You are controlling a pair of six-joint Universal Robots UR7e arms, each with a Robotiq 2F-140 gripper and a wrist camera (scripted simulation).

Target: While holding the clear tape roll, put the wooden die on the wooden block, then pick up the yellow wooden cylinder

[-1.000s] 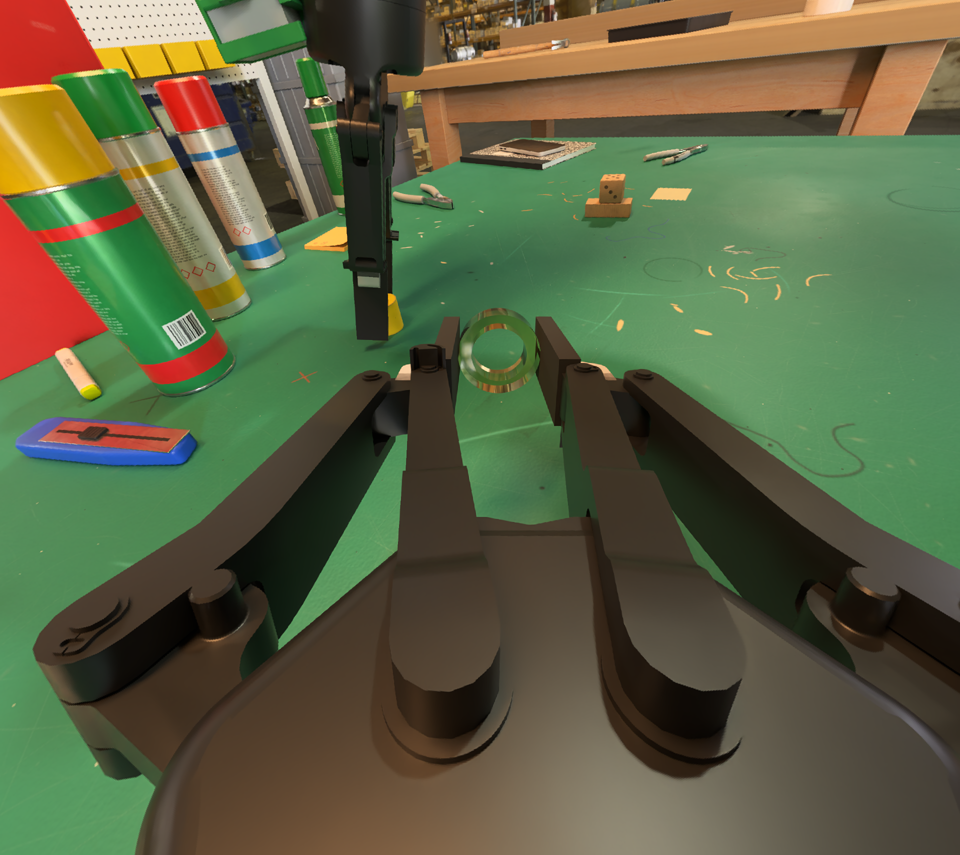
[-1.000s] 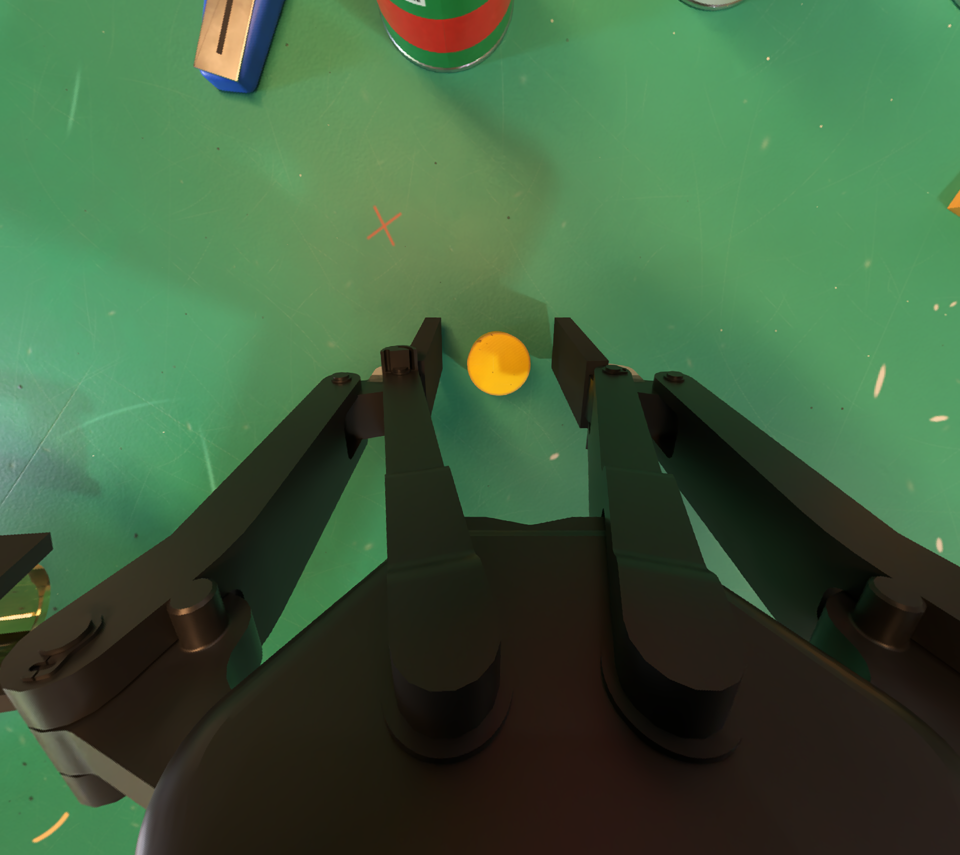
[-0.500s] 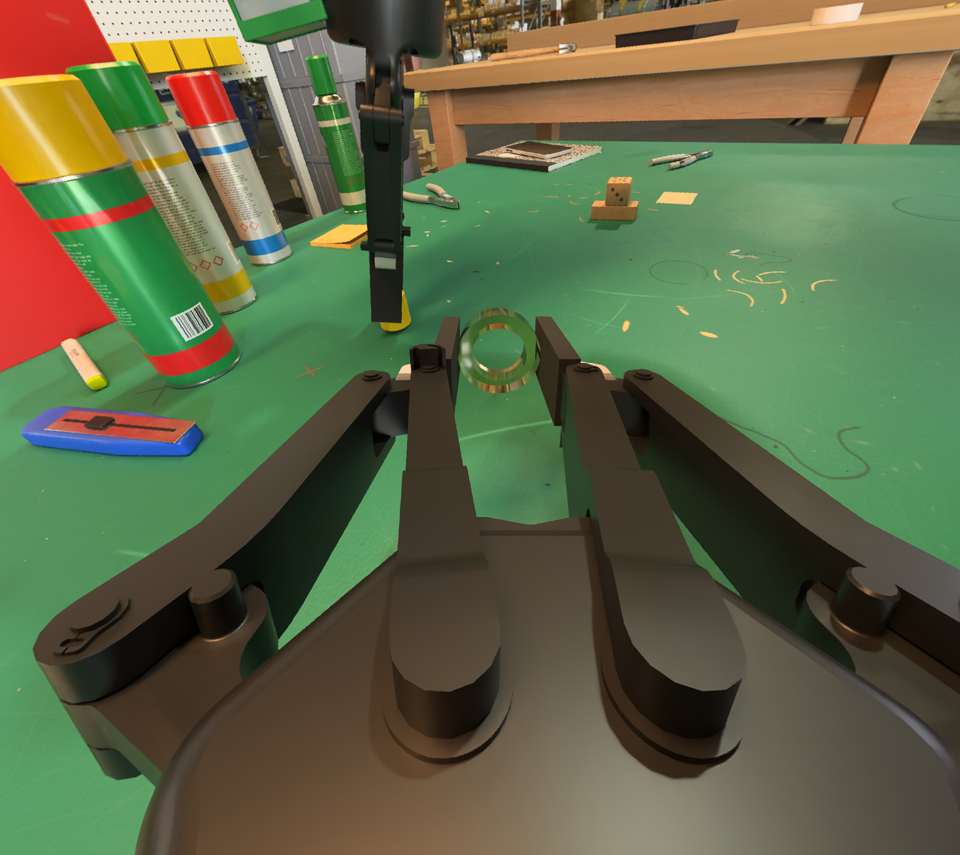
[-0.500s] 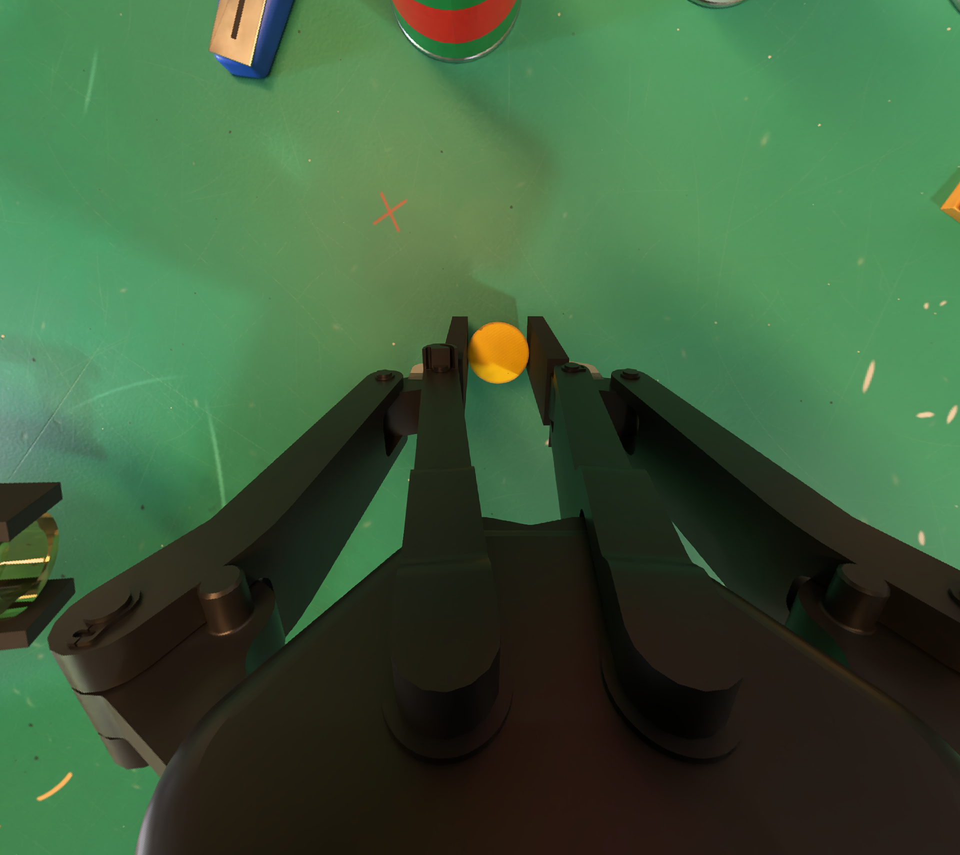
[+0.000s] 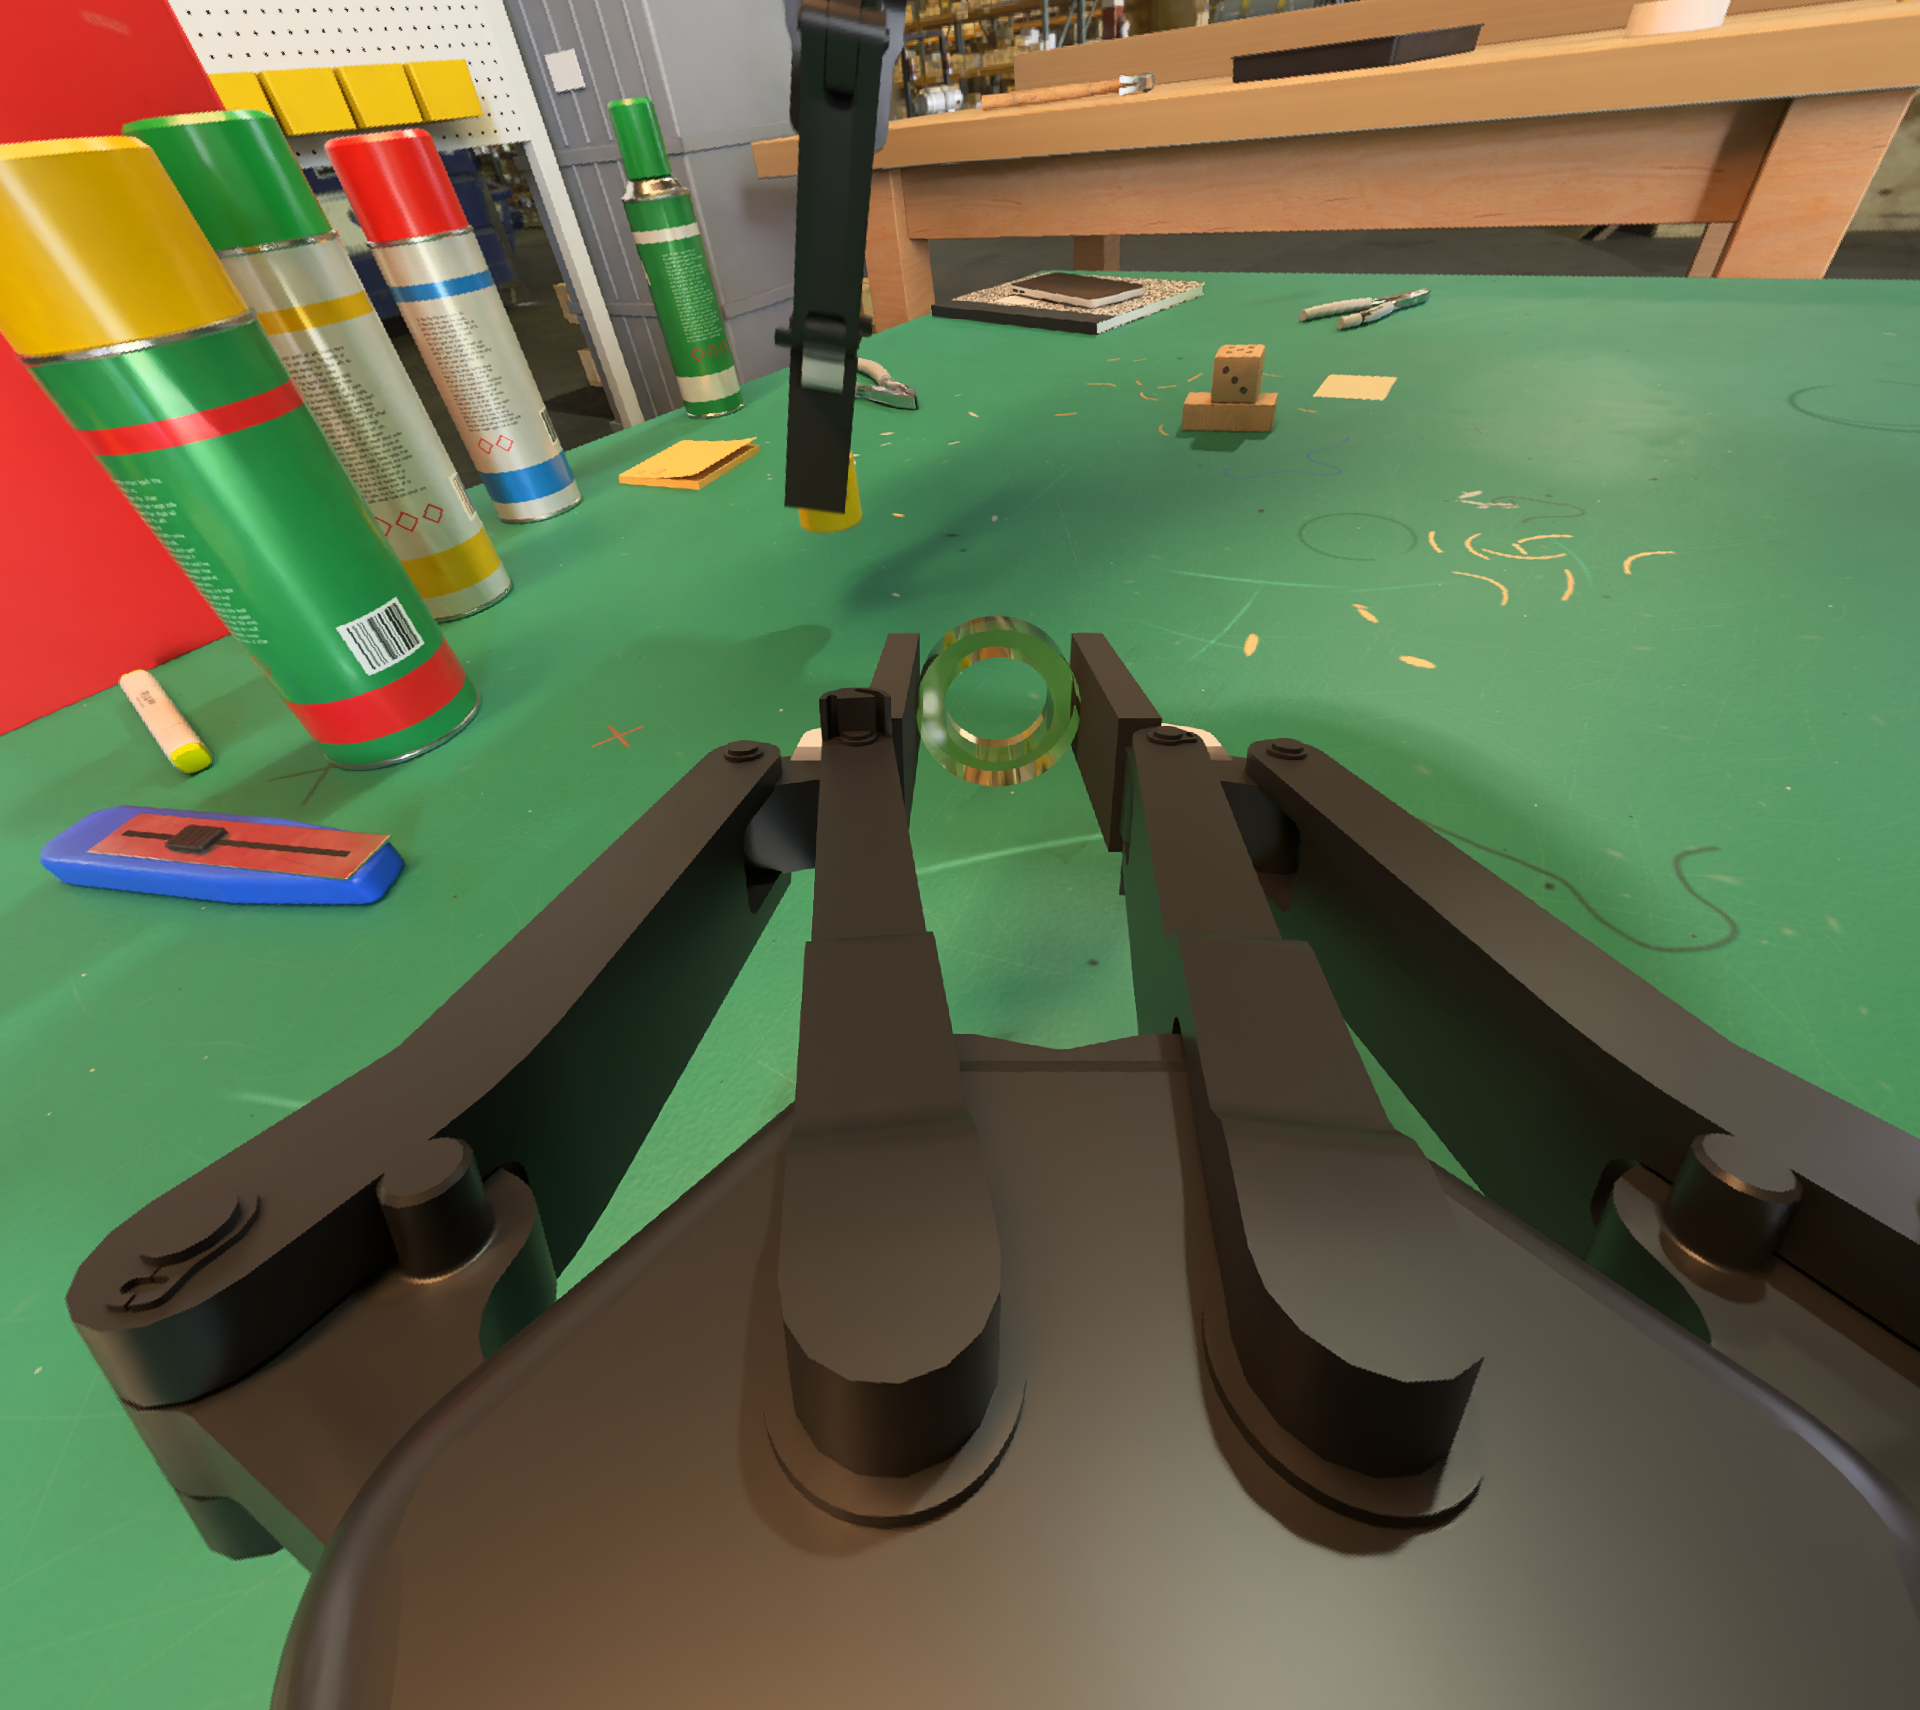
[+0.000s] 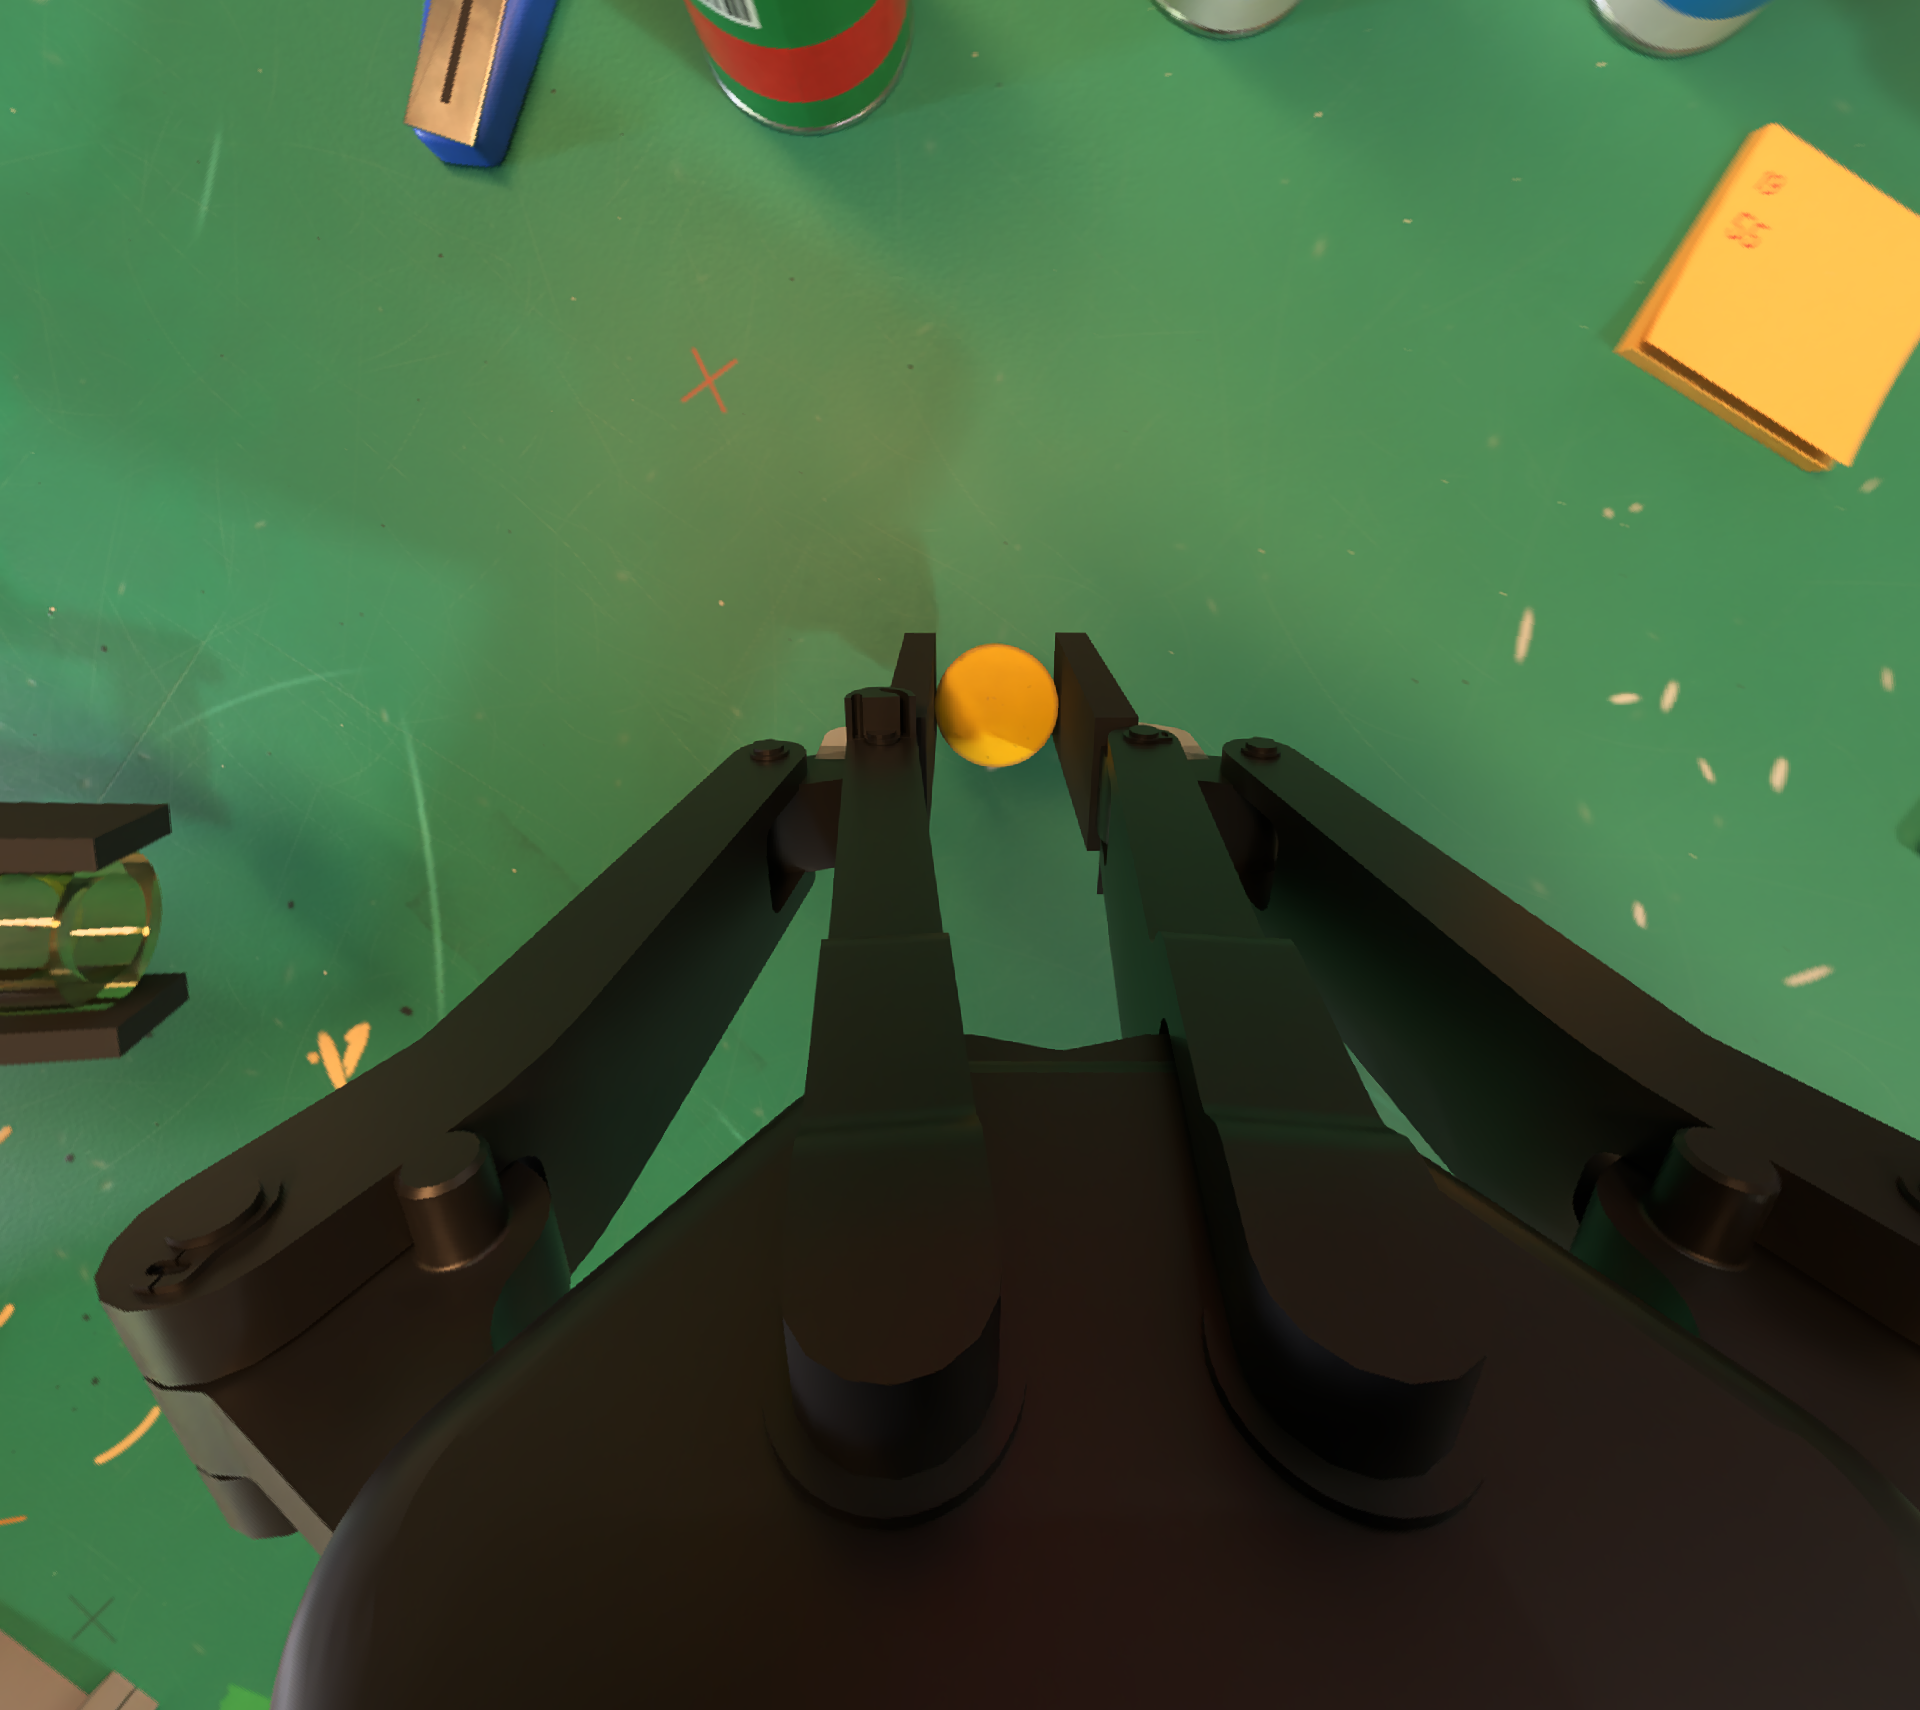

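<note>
My left gripper [image 5: 995, 699] is shut on the clear tape roll [image 5: 1000, 756] and holds it above the green table; the roll also shows at the left edge of the right wrist view [image 6: 94, 928]. The wooden die [image 5: 1236, 373] sits on the wooden block [image 5: 1228, 413] far ahead. My right gripper [image 6: 995, 694] is shut on the yellow wooden cylinder [image 6: 995, 706] and holds it clear of the table. In the left wrist view the right gripper [image 5: 823, 455] hangs down with the cylinder [image 5: 840, 507] at its tips.
Spray cans [image 5: 218, 434] stand at the left in front of a red board [image 5: 73, 310]. A blue utility knife [image 5: 223, 855], a crayon [image 5: 164, 717], an orange sticky pad [image 5: 691, 462], pliers [image 5: 883, 387], a sanding block [image 5: 1070, 296] and wood shavings [image 5: 1507, 559] lie on the table.
The right gripper closed on the yellow cylinder and lifted it off the table. The left gripper kept its hold on the tape roll.
</note>
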